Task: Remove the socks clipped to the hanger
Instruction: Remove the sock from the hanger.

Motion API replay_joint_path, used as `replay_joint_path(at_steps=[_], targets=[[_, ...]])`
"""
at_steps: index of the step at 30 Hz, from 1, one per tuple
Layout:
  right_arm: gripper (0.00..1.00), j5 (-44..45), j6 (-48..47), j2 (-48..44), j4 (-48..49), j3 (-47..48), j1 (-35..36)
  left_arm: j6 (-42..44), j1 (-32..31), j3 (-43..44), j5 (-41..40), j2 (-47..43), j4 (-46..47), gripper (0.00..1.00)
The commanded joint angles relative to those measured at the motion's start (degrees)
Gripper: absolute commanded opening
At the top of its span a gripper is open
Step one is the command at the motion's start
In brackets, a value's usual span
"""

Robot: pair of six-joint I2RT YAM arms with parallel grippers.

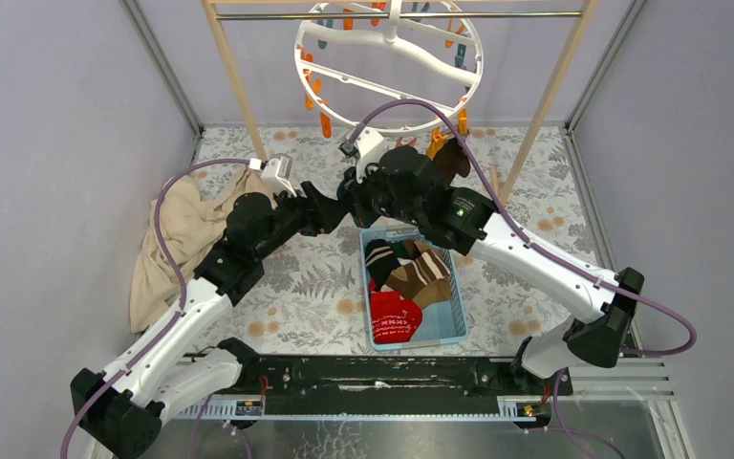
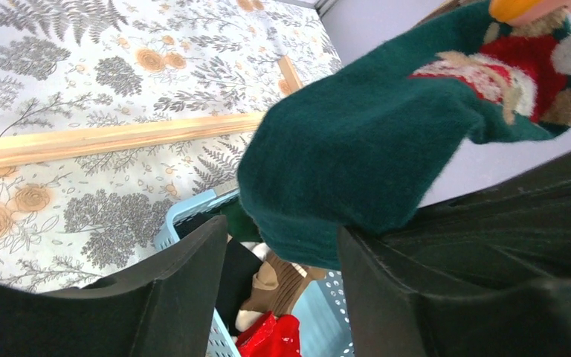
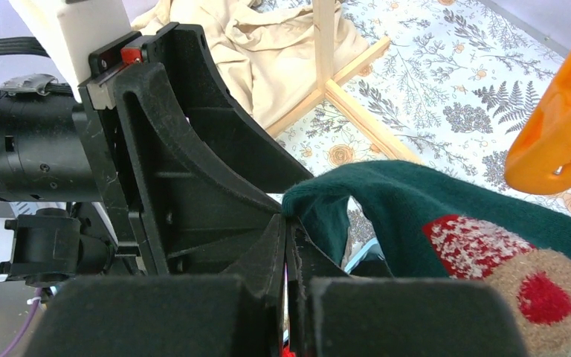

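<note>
Currently the dark green sock (image 2: 357, 149) with the red reindeer patch hangs from an orange clip (image 3: 557, 141) on the hanger (image 1: 382, 38), above the far end of the blue basket (image 1: 417, 341). The right end effector (image 3: 288, 222) is clenched and appears to pinch the sock's free edge. The left end effector (image 2: 279, 234) is released, its fingers standing apart just below the sock without gripping it.

For the step in hand, pull the sock steadily down and away from the clip, so that the fabric slips out rather than swinging the whole ring. The pinch sits at the very edge of the fabric, so a jerk would probably cost the grip.

Several socks (image 1: 411, 277) lie in the basket, and a beige cloth (image 1: 177, 239) lies on the bench (image 1: 296, 287) to the left. The wooden rack frame (image 1: 234, 76) stands on both sides, and the two arms crowd each other under the ring — the right one should give way first.
</note>
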Motion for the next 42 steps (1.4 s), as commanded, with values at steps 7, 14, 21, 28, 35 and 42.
replay_joint_path(at_steps=[7,14,21,28,35,42], targets=[[0.00,-1.66,1.34,-1.69,2.72,-0.54,0.19,0.60,-1.05,-0.42,3.66,-0.53,7.47,0.32],[0.01,0.51,1.34,-4.12,2.07,-2.50,0.15,0.60,-1.01,-0.16,3.39,-0.30,6.70,0.26],[0.37,2.72,2.24,-8.16,1.88,-7.49,0.15,0.25,-1.05,0.44,3.03,-0.55,5.30,0.44],[0.57,5.82,4.40,-13.48,3.16,-15.89,-0.12,0.44,-1.05,1.48,3.25,-1.52,3.47,0.66],[0.75,7.37,7.37,-18.18,4.06,-21.24,-1.45,0.57,-1.05,1.32,3.39,-3.06,2.40,0.74],[0.76,8.80,10.68,-24.32,7.35,-27.27,-5.18,1.16,-1.05,1.65,4.38,-3.01,2.78,0.65]])
